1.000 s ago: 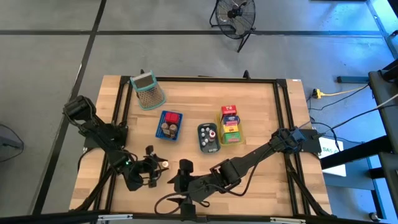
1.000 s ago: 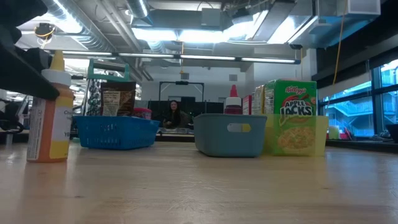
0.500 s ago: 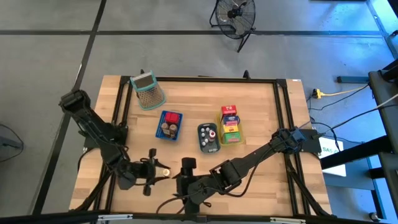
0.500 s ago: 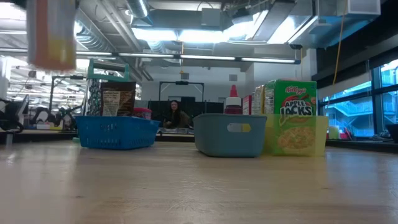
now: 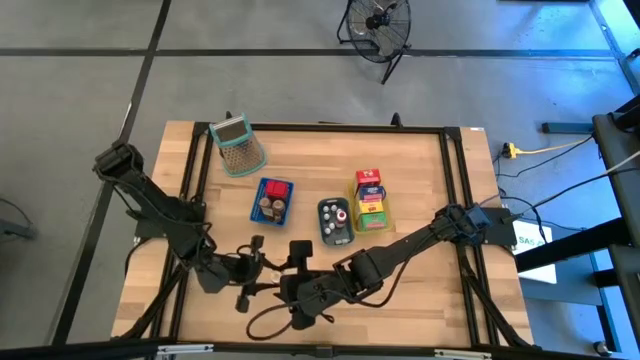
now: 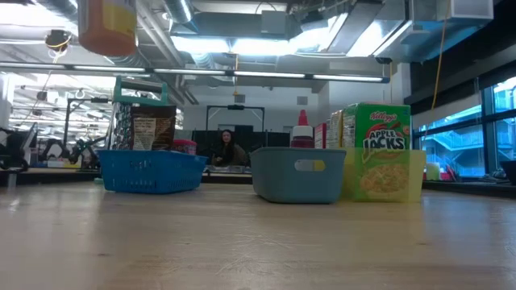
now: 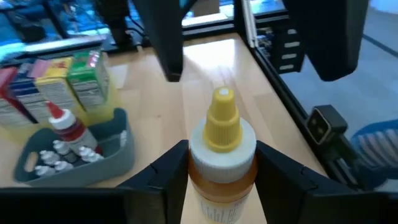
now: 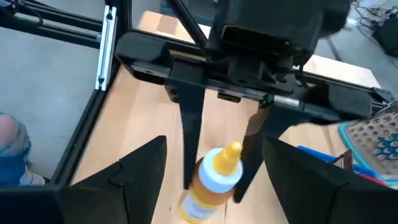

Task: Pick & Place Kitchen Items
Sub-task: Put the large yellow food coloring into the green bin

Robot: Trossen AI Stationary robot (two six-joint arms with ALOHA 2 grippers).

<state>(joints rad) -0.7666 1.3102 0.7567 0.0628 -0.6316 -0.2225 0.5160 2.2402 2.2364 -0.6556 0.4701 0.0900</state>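
Left gripper (image 7: 214,165) clamped on yellow-capped bottle (image 7: 221,155), lifted above the table's near side, right gripper (image 8: 214,180) spread wide just beside: risks slipping if bumped.

Translucent amber plastic squeeze bottle (image 7: 221,167): white collar, yellow conical nozzle. Rectangular slotted plastic tray (image 6: 151,171): blue. Smooth rectangular tub (image 6: 298,173): grey-blue. Translucent tray (image 6: 385,172): yellow, holding a green printed cereal carton (image 6: 377,132). Small bottle cap (image 7: 62,116): red and white. Both arms: dark
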